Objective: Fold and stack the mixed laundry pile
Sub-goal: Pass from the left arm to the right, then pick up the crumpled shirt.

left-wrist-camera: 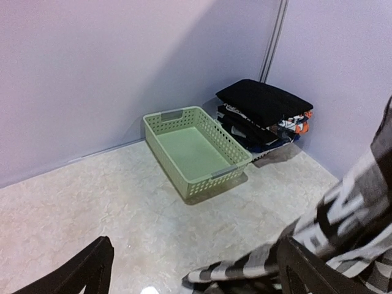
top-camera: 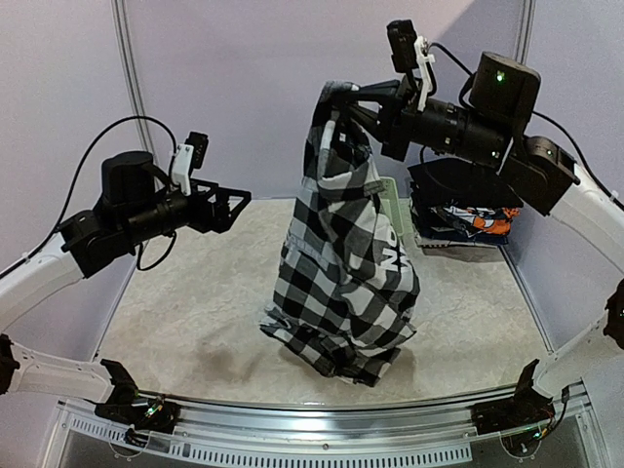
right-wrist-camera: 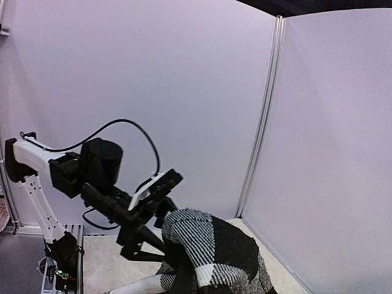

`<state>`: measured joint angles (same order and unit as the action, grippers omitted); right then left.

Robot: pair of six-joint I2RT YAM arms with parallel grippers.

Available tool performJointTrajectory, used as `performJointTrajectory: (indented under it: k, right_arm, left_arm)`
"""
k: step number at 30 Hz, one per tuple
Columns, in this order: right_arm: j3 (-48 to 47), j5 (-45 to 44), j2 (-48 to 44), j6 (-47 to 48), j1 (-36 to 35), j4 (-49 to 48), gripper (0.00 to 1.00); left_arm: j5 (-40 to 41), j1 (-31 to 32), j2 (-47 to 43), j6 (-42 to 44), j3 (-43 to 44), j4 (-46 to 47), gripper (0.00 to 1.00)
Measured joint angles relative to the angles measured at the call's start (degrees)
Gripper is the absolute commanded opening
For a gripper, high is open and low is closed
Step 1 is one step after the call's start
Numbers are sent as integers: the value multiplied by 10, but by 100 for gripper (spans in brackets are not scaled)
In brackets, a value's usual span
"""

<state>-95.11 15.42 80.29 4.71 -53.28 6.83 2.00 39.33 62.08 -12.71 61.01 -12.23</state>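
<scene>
Up high, the right end effector [top-camera: 343, 105] clamped on the top of the checked shirt [top-camera: 341, 263], shirt dangling, hem bunched on the surface [top-camera: 185, 312], left end effector [top-camera: 234, 203] spread wide and empty off to its left, folded stack [top-camera: 468, 210] in the far right corner, green basket [left-wrist-camera: 196, 150] beside it.

Pale lilac panel walls [left-wrist-camera: 92, 73] meet at a metal corner post [left-wrist-camera: 274, 37] — mottled beige tabletop [left-wrist-camera: 92, 208] below
</scene>
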Motion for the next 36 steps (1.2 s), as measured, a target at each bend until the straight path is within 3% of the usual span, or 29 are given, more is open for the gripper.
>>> performJointTrajectory:
  k: [6,11,18,22,24,26,30,36]
  right_arm:
    - [-157,-47,82,24,-11,74,0]
    - [-190,-62,101,42,-15,107,0]
    - [-177,-82,95,60,-15,128,0]
    - [-162,-89,87,62,-15,132,0]
    - [-158,-94,85,62,-15,134,0]
    - [-154,-96,85,63,-15,135,0]
    - [-149,-104,85,67,-15,136,0]
    - [-147,-117,85,75,-15,137,0]
  left_arm:
    - [-25,13,-101,13,-104,-5,96]
    - [-68,32,-121,40,-161,26,97]
    - [-130,37,-39,63,-249,142,99]
    - [-131,37,31,73,-253,195,94]
    - [-130,37,66,76,-248,216,82]
    - [-126,37,97,80,-244,236,52]
    - [-118,37,144,83,-234,264,3]
    - [-95,38,145,82,-223,275,0]
